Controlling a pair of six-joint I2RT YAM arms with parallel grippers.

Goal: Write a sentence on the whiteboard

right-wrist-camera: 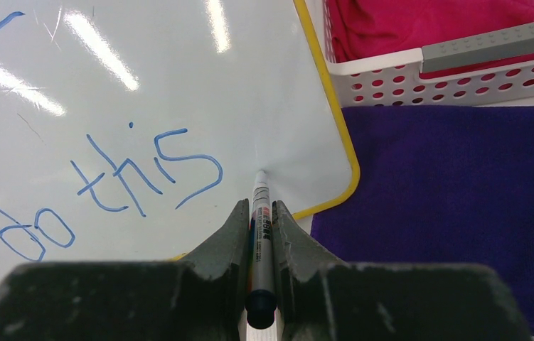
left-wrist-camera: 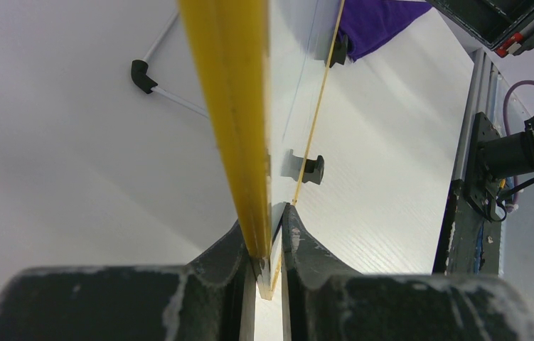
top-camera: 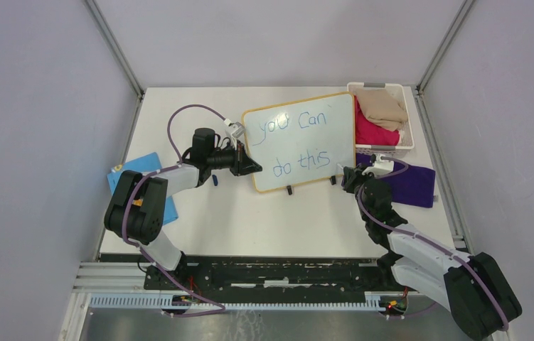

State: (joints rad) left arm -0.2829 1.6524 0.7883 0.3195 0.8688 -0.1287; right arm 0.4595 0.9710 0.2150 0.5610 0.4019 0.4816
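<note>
Gripping the left edge of the whiteboard [top-camera: 299, 142], the left gripper [top-camera: 253, 167] has its jaws closed almost together on the thin yellow frame, while the right gripper [top-camera: 345, 177] is clamped narrowly around a marker [right-wrist-camera: 260, 188] at the board's lower right corner. From above, the board stands on the white table [top-camera: 249, 220] between the two arms, and the sentence [top-camera: 301, 162] reads in blue, "you Can" over "do this". That view also takes in a white perforated basket [top-camera: 374, 87] just beyond the board's right edge holding a beige cloth [top-camera: 381, 106] and a pink cloth [top-camera: 370, 131], a purple cloth [top-camera: 413, 185] beside the right arm, and a blue flat piece [top-camera: 132, 170] under the left arm. Only the left wrist camera shows the grip itself: the board is seen edge-on, its frame pinched between the dark fingers [left-wrist-camera: 225, 249], with a black foot [left-wrist-camera: 311, 168] jutting from the writing side. The right wrist camera shows the marker, its cap end toward the lens and its tip at the bare white patch just right of "this"; whether the tip touches the surface cannot be told. The upper line of writing is mostly out of that frame.
</note>
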